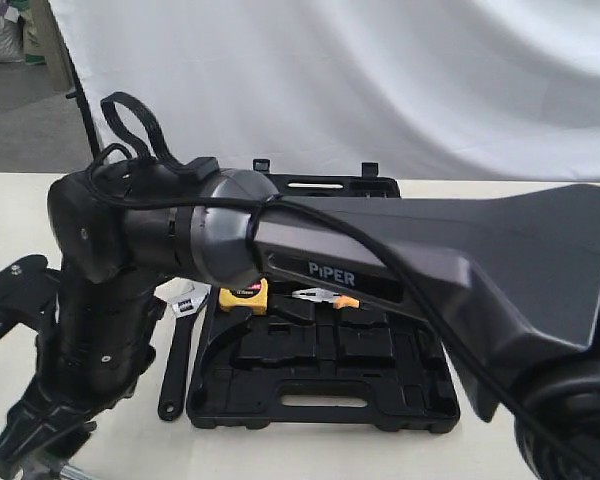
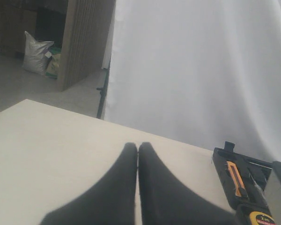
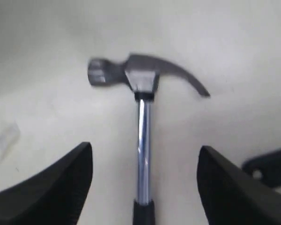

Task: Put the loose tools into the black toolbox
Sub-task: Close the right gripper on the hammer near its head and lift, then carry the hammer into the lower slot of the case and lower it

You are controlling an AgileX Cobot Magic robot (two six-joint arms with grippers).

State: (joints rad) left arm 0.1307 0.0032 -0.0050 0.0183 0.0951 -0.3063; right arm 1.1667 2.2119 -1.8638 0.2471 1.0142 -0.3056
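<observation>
The claw hammer [image 3: 143,79] lies flat on the pale table, steel shaft running back to its black grip. My right gripper [image 3: 145,148] hangs open above it, one finger on each side of the shaft, touching nothing. In the exterior view that gripper [image 1: 25,440] is at the lower left, reached across in front of the black toolbox [image 1: 320,405], which lies open. The adjustable wrench [image 1: 178,355] lies along the toolbox's left edge; its handle end [image 3: 267,166] shows beside the right finger. My left gripper [image 2: 138,146] is shut and empty over bare table, left of the toolbox [image 2: 221,161].
A yellow tape measure [image 1: 245,295] and orange-handled pliers [image 1: 325,297] sit in the toolbox's near half. The right arm [image 1: 410,260] spans the scene and hides much of the case. A white curtain [image 1: 380,80] hangs behind the table.
</observation>
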